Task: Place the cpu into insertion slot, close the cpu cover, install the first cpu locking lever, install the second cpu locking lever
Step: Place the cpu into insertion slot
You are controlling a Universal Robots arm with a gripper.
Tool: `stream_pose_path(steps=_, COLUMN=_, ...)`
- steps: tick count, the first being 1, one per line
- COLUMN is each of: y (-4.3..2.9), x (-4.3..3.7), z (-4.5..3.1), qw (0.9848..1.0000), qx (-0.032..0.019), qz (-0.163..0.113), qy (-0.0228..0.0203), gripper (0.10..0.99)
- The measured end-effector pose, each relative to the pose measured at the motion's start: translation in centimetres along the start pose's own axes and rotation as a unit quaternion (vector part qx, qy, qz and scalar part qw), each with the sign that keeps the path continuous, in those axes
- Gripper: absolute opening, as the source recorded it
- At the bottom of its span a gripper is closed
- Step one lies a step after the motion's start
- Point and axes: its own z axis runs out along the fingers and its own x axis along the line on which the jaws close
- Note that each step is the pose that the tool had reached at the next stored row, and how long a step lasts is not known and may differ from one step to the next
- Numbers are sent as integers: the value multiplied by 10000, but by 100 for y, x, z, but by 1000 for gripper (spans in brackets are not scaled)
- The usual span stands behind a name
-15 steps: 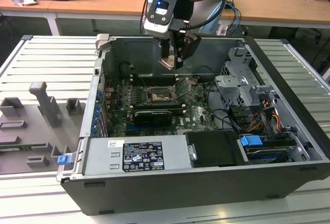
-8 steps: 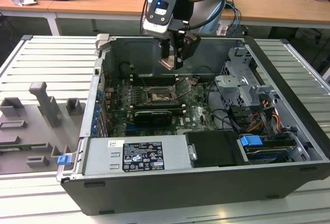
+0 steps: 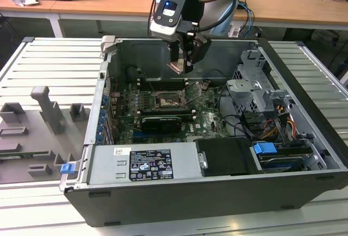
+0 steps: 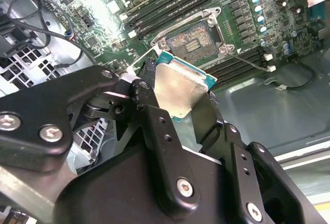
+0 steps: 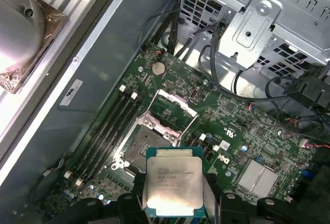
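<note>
Jaws clamped on the cpu (image 4: 181, 87), held between them, above the insertion slot (image 4: 193, 41)

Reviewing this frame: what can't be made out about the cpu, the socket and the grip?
- First wrist view: the cpu covers the near corner of the insertion slot.
- Second wrist view: the gripper hides the cpu's lower part, so how far the grip reaches along its edges is unseen.
- Exterior view: the slot's inside is too small to judge, as is the gap between it and the cpu.

Silvery cpu (image 5: 174, 181) in gripper (image 5: 174, 202) near insertion slot (image 5: 140, 145)
</note>
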Motion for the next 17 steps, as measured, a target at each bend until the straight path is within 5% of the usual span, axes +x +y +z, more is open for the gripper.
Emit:
stream_pose_path(steps=12, y=-1, x=0, z=16, qw=9996, qx=-5, qz=280, qy=-24, gripper=525)
stream_pose_path(steps=17, y=-3, x=-1, z=32, qw=9974, qx=-13, qz=718, qy=-62, gripper=525)
